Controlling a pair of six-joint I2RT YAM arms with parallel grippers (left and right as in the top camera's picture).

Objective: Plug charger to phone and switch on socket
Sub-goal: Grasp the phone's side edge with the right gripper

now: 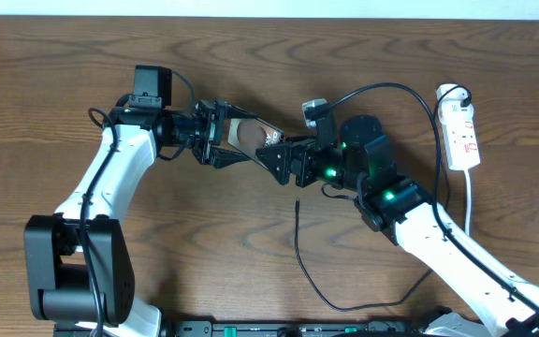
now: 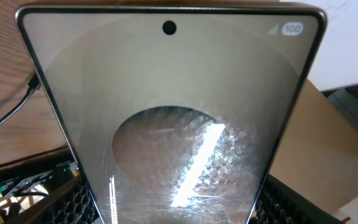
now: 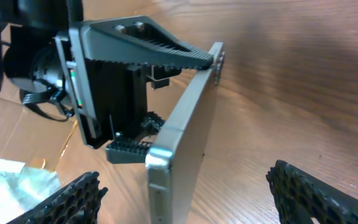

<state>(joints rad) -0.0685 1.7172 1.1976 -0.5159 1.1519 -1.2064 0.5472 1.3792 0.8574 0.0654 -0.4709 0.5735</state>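
Left end effector (image 1: 225, 134) clenched the phone (image 1: 249, 134) across its long edges, holding it off the tabletop (image 1: 82, 65) at overhead centre. Right end effector (image 1: 275, 155), released and spread, flanked the phone's free end without contact. It should close squarely and centred, leaving room for the charger (image 1: 299, 234), which lay unheld at lower centre. Both forearms angled inward.

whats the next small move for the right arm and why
Probably close the right gripper on the near end of the phone. Its open fingers stand either side of it, while the left gripper holds the other end. The charger lies unheld on the table, so the phone likely needs steadying first.
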